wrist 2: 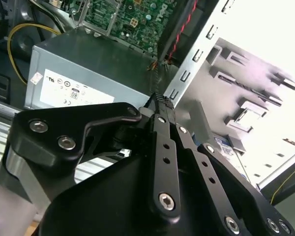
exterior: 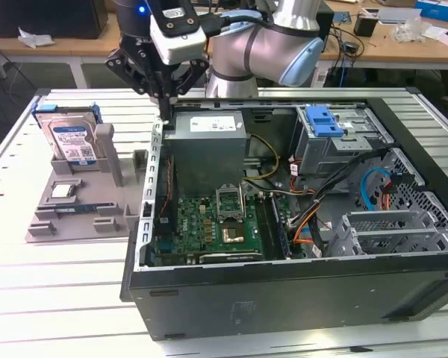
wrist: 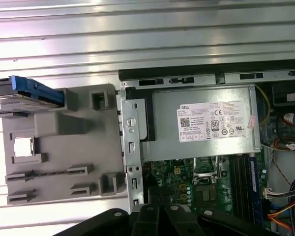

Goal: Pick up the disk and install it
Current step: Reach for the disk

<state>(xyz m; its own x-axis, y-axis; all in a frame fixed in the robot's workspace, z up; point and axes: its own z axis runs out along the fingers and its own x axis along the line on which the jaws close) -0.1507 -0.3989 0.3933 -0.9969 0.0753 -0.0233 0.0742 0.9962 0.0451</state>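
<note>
Silver metal disk (exterior: 69,139), flat and rectangular, with a blue-and-white label across the broad face and a blue plastic frame hugging the edges. Stands upright on a narrow end in a slot of a grey holder (exterior: 82,205), at the end of it farthest back in the exterior view. Sits with that holder on the slatted metal surface (exterior: 52,291), toward the exterior view's left of the open computer case (exterior: 284,287). Seen edge-on in the first wrist view as a thin slab, disk (wrist: 32,89) with the blue frame jutting at one corner. Shares the holder with a small square chip (exterior: 63,190), lying flat nearer the front.

Black pincer (exterior: 164,110) closed, tips pressed together and gripping nothing. Hangs over the case wall nearest the holder, just beside the grey power supply (exterior: 207,142) and well apart from the disk. In the second wrist view, fingers (wrist 2: 162,147) meeting at a ridged tip above that wall's perforated edge.
</note>
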